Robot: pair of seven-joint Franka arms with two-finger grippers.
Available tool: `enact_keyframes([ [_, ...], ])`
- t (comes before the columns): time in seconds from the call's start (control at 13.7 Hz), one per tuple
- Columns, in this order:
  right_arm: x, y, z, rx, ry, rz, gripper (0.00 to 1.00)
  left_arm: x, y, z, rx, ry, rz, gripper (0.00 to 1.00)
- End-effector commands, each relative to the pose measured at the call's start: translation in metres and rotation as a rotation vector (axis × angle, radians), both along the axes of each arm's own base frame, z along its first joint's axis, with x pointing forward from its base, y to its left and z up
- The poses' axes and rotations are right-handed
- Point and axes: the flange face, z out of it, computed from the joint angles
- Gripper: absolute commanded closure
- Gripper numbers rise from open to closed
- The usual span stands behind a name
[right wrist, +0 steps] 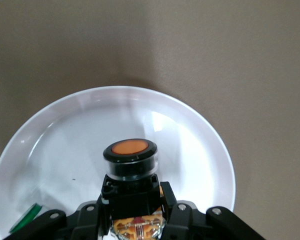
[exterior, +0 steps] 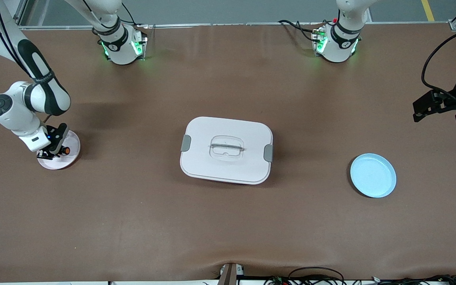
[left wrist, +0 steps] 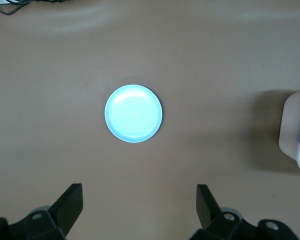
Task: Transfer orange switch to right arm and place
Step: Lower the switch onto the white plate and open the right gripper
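Note:
The orange switch (exterior: 66, 150), a black stubby body with a round orange cap, is held between the fingers of my right gripper (exterior: 56, 152) just over a pale pink plate (exterior: 73, 139) at the right arm's end of the table. In the right wrist view the switch (right wrist: 130, 160) sits between the black fingers (right wrist: 171, 200) with the plate (right wrist: 190, 130) under it; I cannot tell whether it touches the plate. My left gripper (exterior: 424, 109) is open and empty, high over the table at the left arm's end; its own view shows the fingers (left wrist: 70, 205) wide apart.
A white lidded box (exterior: 227, 149) with grey clips lies at the table's middle, its edge showing in the left wrist view (left wrist: 297, 135). A light-blue plate (exterior: 373, 175) lies toward the left arm's end, below the left gripper (left wrist: 133, 113). A small green piece (right wrist: 24, 220) lies in the pink plate.

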Motion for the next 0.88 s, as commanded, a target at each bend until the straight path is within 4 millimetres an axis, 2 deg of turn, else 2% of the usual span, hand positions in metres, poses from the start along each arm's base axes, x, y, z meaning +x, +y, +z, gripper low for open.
enact_keyframes([
  [0.0, 0.004, -0.005, 0.000, -0.012, -0.006, 0.020, 1.00, -0.017, -0.003, 0.008, -0.004, 0.003, -0.013, 0.00],
  [0.29, 0.007, -0.001, 0.001, -0.012, -0.009, 0.019, 1.00, -0.019, -0.006, 0.009, -0.003, 0.013, -0.017, 0.00],
  [0.37, 0.008, -0.002, 0.000, -0.011, -0.009, 0.014, 0.63, -0.019, -0.006, 0.009, -0.003, 0.013, -0.017, 0.00],
  [0.44, 0.007, -0.001, -0.003, -0.009, -0.004, 0.013, 0.01, -0.021, -0.007, 0.012, 0.000, 0.009, -0.016, 0.00],
  [0.66, 0.007, -0.001, -0.002, -0.007, 0.001, 0.002, 0.00, -0.024, -0.005, 0.013, 0.008, 0.007, -0.008, 0.00],
  [0.8, 0.007, -0.001, 0.001, -0.007, 0.005, -0.008, 0.00, -0.032, -0.007, 0.013, 0.023, 0.015, 0.003, 0.00],
])
